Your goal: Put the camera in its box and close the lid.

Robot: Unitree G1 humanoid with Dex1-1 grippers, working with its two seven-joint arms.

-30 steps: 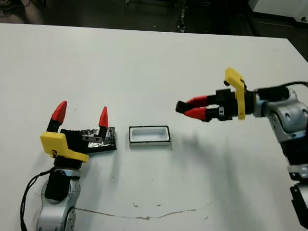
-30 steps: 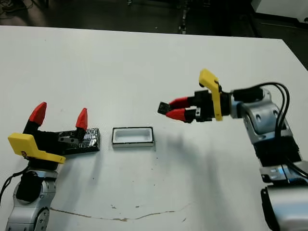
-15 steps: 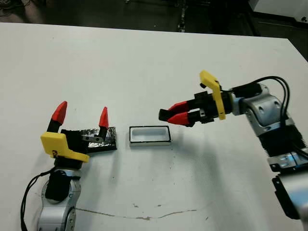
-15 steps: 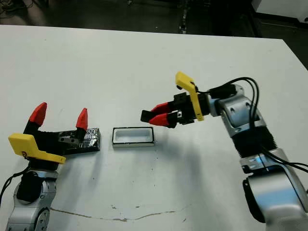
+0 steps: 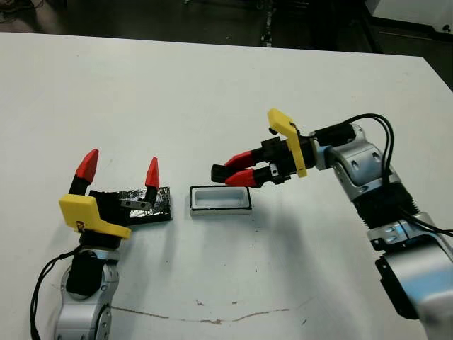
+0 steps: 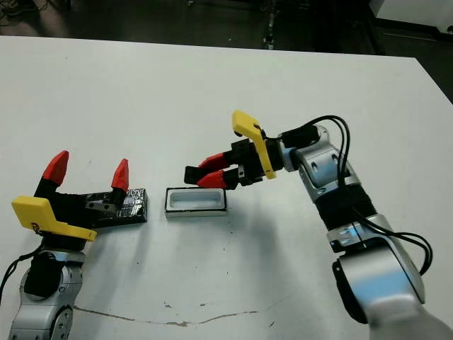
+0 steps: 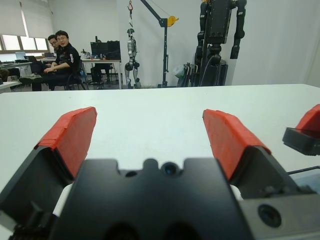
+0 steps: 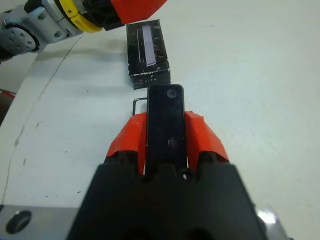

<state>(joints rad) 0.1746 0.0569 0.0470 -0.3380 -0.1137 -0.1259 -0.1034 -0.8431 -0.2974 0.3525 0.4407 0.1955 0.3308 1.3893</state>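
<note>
The white box (image 5: 220, 200) with its thin black rim lies open in the middle of the table. My right gripper (image 5: 228, 173) is shut on the slim black camera (image 8: 166, 125), held level just above the box's right end. The camera's tip (image 5: 218, 172) sticks out past the red fingers. The glossy crinkled lid (image 5: 157, 203) lies flat to the left of the box, partly hidden by my left gripper (image 5: 120, 168). That gripper stands open above the lid's left part with nothing between its fingers. The right wrist view shows the lid (image 8: 147, 52) beyond the camera.
A thin brown scratch line (image 5: 205, 316) runs across the table near the front edge. White table surface (image 5: 212, 92) stretches behind the box. In the left wrist view people (image 7: 57, 45) sit at desks far beyond the table, with machine stands behind.
My right gripper has carried the camera leftward and slightly down, from well right of the box to just above its right end. The left arm, lid and box have stayed put.
</note>
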